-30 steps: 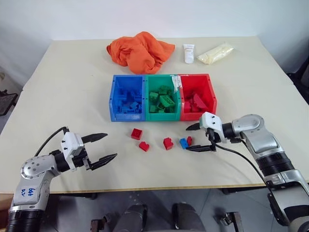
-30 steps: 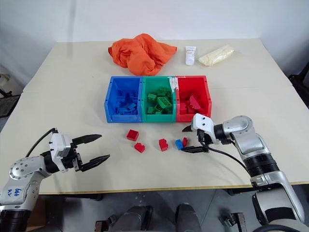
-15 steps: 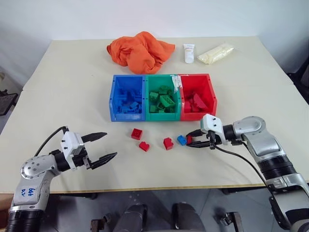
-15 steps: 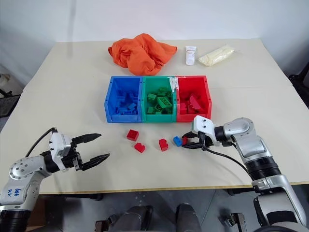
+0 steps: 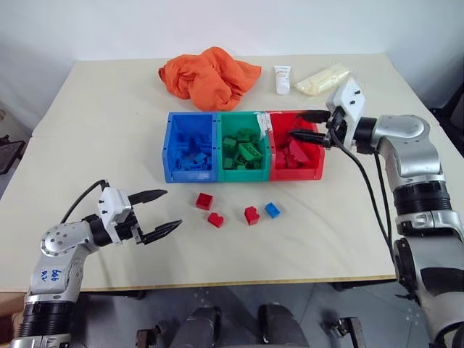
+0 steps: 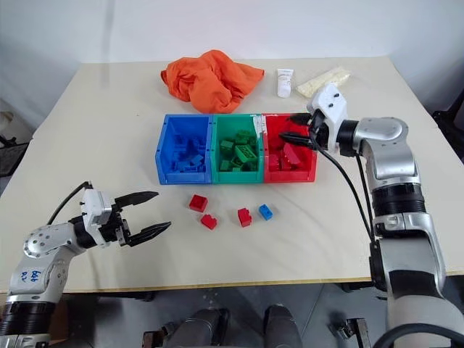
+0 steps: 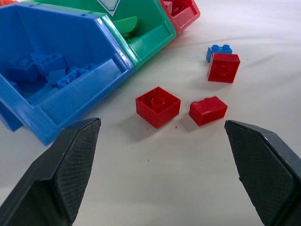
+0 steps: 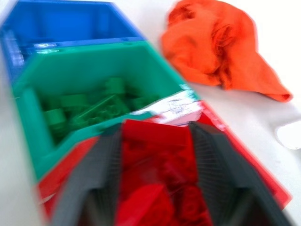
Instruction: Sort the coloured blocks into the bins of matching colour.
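Head views are showing the right gripper (image 5: 307, 125) hovering over the red bin (image 5: 316, 170), fingers apart, letting go of a red block. Three red blocks (image 5: 204, 201) and a blue block (image 5: 272, 210) are lying on the table – just ahead of the left gripper (image 5: 156, 213), fingers spread wide, empty.

The right end effector (image 6: 296, 127) hovers over the red bin (image 6: 313, 161), fingers parted; three red blocks (image 6: 199, 203) and a blue block (image 6: 266, 212) lie on the tabletop (image 6: 109, 123).
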### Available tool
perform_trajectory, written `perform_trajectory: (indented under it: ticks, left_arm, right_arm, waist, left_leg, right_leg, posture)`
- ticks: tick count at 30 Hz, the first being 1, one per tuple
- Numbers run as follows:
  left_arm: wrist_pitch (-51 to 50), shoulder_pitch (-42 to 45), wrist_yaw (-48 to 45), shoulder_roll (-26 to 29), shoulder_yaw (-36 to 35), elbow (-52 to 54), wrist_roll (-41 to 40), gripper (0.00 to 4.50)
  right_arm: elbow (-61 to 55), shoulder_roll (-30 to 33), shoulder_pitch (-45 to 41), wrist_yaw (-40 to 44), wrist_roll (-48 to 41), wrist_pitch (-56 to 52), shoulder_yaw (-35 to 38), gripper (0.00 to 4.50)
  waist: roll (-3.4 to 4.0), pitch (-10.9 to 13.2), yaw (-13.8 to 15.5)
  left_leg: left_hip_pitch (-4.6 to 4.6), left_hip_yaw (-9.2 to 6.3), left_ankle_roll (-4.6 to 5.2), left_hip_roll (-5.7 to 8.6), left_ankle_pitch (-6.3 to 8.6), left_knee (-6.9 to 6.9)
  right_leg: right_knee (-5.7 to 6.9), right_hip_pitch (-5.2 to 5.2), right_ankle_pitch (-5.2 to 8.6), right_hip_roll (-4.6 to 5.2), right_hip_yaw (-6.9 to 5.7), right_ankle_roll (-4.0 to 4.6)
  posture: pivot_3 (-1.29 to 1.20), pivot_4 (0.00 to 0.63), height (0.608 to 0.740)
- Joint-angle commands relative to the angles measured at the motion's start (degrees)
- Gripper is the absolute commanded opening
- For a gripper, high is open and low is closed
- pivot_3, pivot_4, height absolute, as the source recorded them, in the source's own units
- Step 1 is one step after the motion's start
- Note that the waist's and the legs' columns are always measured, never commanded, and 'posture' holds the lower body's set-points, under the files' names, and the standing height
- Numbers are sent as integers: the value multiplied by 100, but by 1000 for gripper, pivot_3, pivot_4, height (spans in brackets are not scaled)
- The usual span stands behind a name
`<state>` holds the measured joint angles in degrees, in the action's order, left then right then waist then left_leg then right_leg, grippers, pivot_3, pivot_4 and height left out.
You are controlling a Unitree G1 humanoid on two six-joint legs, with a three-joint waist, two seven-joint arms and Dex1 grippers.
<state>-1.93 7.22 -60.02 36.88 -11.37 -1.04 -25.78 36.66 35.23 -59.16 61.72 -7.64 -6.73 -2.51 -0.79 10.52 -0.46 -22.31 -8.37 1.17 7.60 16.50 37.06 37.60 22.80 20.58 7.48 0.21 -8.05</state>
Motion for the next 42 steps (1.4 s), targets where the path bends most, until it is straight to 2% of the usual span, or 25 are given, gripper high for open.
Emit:
perform_trajectory:
  ticks: [1, 4, 5, 9, 13, 20, 25, 28, 31, 35, 42]
  left_arm:
    - [113, 116, -83, 9, -17, 3, -32, 4500]
    - [132, 180, -124, 7, 7, -22, -25, 4500]
    - [123, 196, -126, 4, 7, -17, -28, 4500]
    - [116, 231, -152, -6, 16, -37, -32, 4500]
    - [131, 340, -215, -21, 75, -145, -20, 4500]
    - [180, 442, -364, -4, 114, -329, -2, 4500]
    - [232, 451, -464, 58, 65, -461, -2, 4500]
    - [254, 452, -501, 93, 30, -517, 1, 4500]
    - [263, 456, -524, 115, 3, -551, 7, 4500]
    - [278, 466, -525, 127, 2, -563, 15, 4500]
    - [184, 366, -378, 76, 12, -243, -21, 4500]
  right_arm:
    - [586, -67, -318, -210, 270, 403, -54, 3389]
    - [766, -143, -453, -192, 287, 576, -28, 4428]
    - [718, -153, -458, -158, 251, 567, 2, 4475]
    - [285, -40, -237, -4, 135, 544, 97, 4475]
    - [-780, 291, 386, 431, -205, 145, 219, 4475]
    - [-3192, 1593, 2559, 1458, -1175, -1064, 733, 4475]
    - [-3726, 2512, 4053, 1676, -1208, -1235, 1294, 4475]
    - [-3896, 2754, 4659, 1721, -1230, -1190, 1557, 4475]
    - [-4071, 2733, 4743, 1600, -1284, -1250, 1539, 4475]
    - [-4365, 2429, 4399, 1389, -1333, -1462, 1090, 4475]
    - [-4171, 1181, 3214, 1037, -874, -1554, -417, 4475]
  waist:
    - [0, 0, -16]
    - [0, 0, -56]
    - [0, 0, -76]
    - [0, 0, -122]
    - [0, 0, -115]
    - [0, 0, -61]
    - [1, 0, 17]
    - [1, 0, 38]
    - [1, 0, 28]
    - [0, 0, 29]
    - [0, 0, 38]
  left_leg:
    - [-2, 0, 0, 0, 0, -1]
    - [-4, -1, 0, 0, 0, 0]
    - [-4, 0, 0, 0, 0, 1]
    - [-4, -1, 0, 0, 0, 4]
    - [-4, -2, -1, -2, 0, 3]
    - [-9, -6, 2, 2, 2, 10]
    - [-4, 16, 3, -3, 2, 11]
    - [-2, 23, 4, -7, 3, 11]
    - [5, 52, 6, -11, 4, 12]
    - [11, 67, 7, -17, 5, 13]
    - [10, 62, 6, -21, 7, 12]
  right_leg:
    - [2, 2, 0, 0, -1, 0]
    - [4, 2, 0, 0, -2, 0]
    - [4, 2, 0, 0, -3, 0]
    - [10, 2, 0, 0, -2, 0]
    - [14, 5, 0, -1, -3, 0]
    - [4, 2, 0, 3, -5, -1]
    - [0, 2, 0, -1, 1, 0]
    - [0, 1, 0, -3, 5, 0]
    - [-1, 2, 0, -7, 3, 0]
    - [-3, 1, -1, -10, 5, 1]
    - [-5, 3, -4, -11, 11, 5]
  posture:
    - [0, 150, 740]
    - [0, 150, 740]
    - [0, 150, 740]
    - [0, 150, 740]
    - [0, 150, 740]
    - [0, 150, 740]
    - [0, 150, 740]
    - [0, 150, 740]
    - [0, 150, 740]
    - [0, 150, 740]
    - [0, 150, 740]
